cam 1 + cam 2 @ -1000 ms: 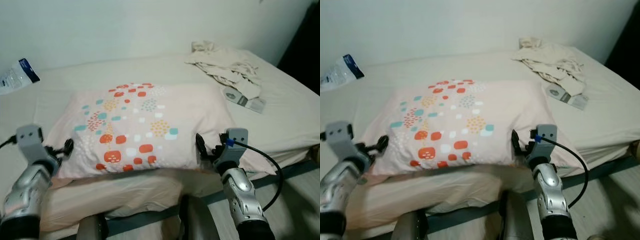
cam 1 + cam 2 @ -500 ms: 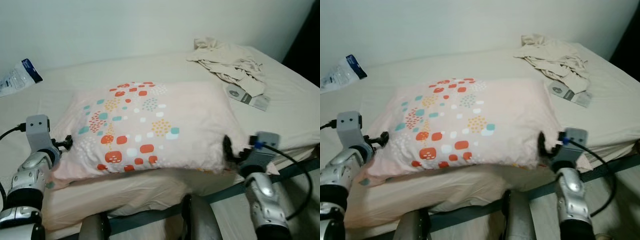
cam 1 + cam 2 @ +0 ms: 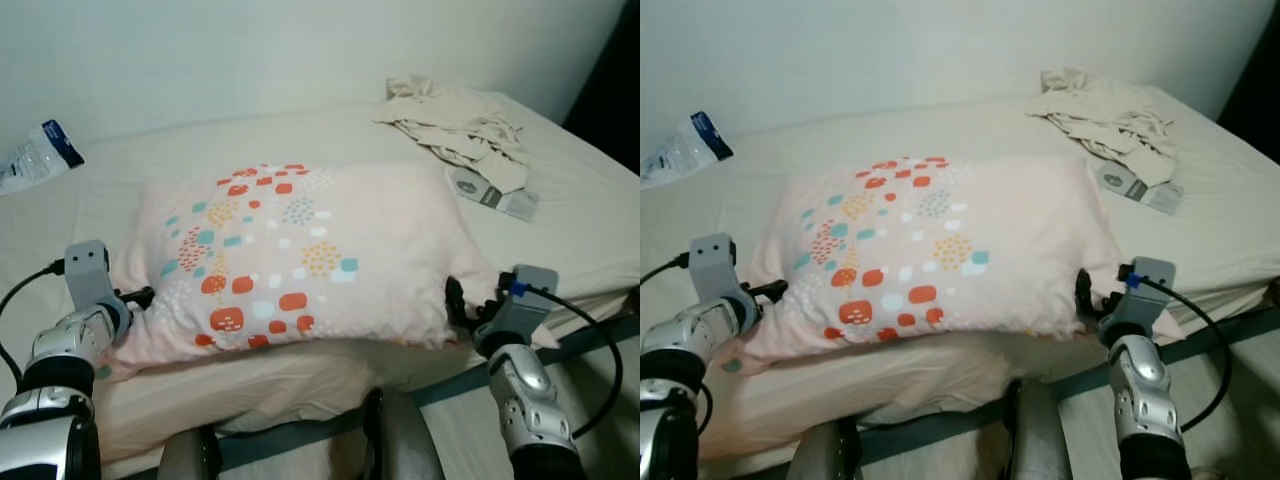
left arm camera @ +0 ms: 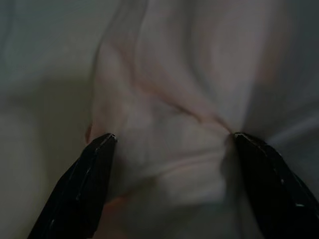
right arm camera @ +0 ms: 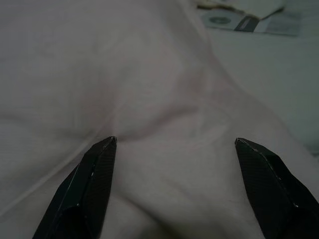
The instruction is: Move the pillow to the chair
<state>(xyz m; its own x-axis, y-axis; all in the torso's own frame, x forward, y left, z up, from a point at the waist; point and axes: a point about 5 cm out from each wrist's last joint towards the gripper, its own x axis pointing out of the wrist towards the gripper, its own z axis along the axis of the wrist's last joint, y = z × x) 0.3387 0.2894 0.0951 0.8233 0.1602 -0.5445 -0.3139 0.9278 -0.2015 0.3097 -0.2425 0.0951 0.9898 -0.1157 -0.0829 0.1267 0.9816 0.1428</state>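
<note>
A pale pink pillow [image 3: 290, 255] with orange, teal and white patches lies on the bed [image 3: 200, 150], near its front edge. My left gripper [image 3: 140, 297] is at the pillow's left end, open, its fingers [image 4: 89, 174] spread against the pale fabric [image 4: 169, 139]. At the pillow's right front corner my right gripper [image 3: 458, 302] is open too, with pillow cloth [image 5: 164, 129] lying between its fingers [image 5: 94, 169]. Neither gripper has closed on the fabric.
A heap of beige clothes [image 3: 455, 125] and a flat grey packet [image 3: 495, 195] lie at the bed's back right. A white and blue bag [image 3: 40, 155] sits at the back left by the wall. The dark bed frame [image 3: 560, 345] runs below the mattress.
One second ago my right gripper was at the pillow's front edge; it has moved out to the right corner. My left gripper has moved down at the pillow's left end.
</note>
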